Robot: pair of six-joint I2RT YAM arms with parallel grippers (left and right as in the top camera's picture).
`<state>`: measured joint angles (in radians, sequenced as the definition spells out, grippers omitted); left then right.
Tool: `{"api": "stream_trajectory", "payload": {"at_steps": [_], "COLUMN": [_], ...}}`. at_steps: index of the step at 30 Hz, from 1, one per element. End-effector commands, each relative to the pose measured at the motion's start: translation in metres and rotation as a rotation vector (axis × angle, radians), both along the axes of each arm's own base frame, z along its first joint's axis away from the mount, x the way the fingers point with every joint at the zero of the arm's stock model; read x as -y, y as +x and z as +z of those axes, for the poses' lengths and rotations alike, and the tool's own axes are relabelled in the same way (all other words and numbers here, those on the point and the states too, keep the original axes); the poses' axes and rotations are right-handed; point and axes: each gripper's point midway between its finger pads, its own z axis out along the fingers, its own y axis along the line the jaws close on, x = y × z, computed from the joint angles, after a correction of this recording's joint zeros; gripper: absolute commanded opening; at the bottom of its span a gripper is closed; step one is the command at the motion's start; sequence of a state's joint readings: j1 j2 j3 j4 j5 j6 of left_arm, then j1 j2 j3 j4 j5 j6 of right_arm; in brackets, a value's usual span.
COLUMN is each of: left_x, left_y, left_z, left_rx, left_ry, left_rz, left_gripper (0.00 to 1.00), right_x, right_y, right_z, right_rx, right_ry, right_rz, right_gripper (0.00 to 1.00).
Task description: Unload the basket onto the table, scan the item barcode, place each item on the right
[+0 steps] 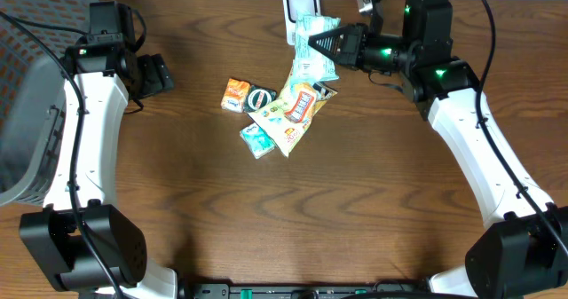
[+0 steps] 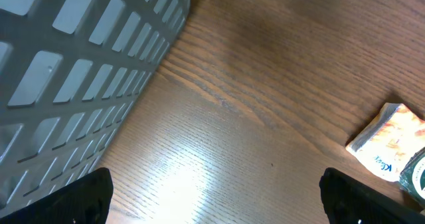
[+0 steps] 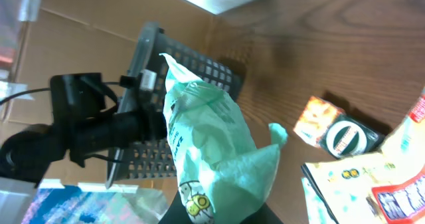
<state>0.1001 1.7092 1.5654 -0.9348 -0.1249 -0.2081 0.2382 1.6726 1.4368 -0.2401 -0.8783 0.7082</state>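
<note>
The left gripper (image 1: 165, 74), beside a grey slatted plastic basket (image 1: 27, 113), hovers over the dark wooden tabletop (image 1: 355, 210) with its jaws spread wide and nothing between them. At centre lies a loose pile of small colourful snack packets (image 1: 280, 113). To the right, the right gripper (image 1: 319, 42) has its jaws clamped on a crinkled pale green plastic packet (image 3: 212, 144), held just beside the white upright scanner (image 1: 300, 4) at the tabletop's far edge.
</note>
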Motion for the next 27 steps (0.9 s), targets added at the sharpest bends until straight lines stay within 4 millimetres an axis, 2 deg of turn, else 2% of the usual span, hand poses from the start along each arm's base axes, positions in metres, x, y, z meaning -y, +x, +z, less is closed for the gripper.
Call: {"api": "stream_trajectory", "payload": {"at_steps": [1,8,15,17,19,20,22,25,27], "left_x": [0.0,0.0,0.0,0.0,0.0,0.0,0.0,0.0,0.0], "left_y": [-0.001,-0.001,-0.001,-0.001,-0.001,-0.001,-0.001,-0.001,-0.001], "left_z": [-0.006,-0.006,-0.006,-0.006,-0.006,-0.006,-0.006,-0.006,-0.006], "left_rx": [-0.019,-0.019,-0.019,-0.019,-0.019,-0.019,-0.019,-0.019,-0.019], "left_ry": [-0.001,-0.001,-0.001,-0.001,-0.001,-0.001,-0.001,-0.001,-0.001], "left_rz": [-0.007,-0.007,-0.007,-0.007,-0.007,-0.007,-0.007,-0.007,-0.007], "left_gripper": [0.98,0.98,0.97,0.98,0.98,0.98,0.97,0.97,0.97], "right_x": [0.004,0.02,0.023,0.029,0.044,0.062,0.09,0.132,0.153], "right_y": [0.004,0.013,0.016,0.021,0.028,0.032,0.035,0.033,0.031], "right_z": [-0.002,-0.025,-0.027,-0.033,-0.048,-0.063,-0.081,-0.095,-0.099], "right_rx": [0.021,-0.023,-0.018,0.012,0.015,-0.008,-0.024,0.02,0.037], "right_ry": [-0.045,-0.146,-0.165,-0.219,-0.333,-0.443,-0.616,-0.938,-1.092], "right_rz": [-0.036,-0.143,-0.165,-0.193,-0.275,-0.373,-0.512,-0.681,-0.764], "right_gripper": [0.01,0.01,0.01,0.01,0.01,0.01,0.01,0.01,0.01]}}
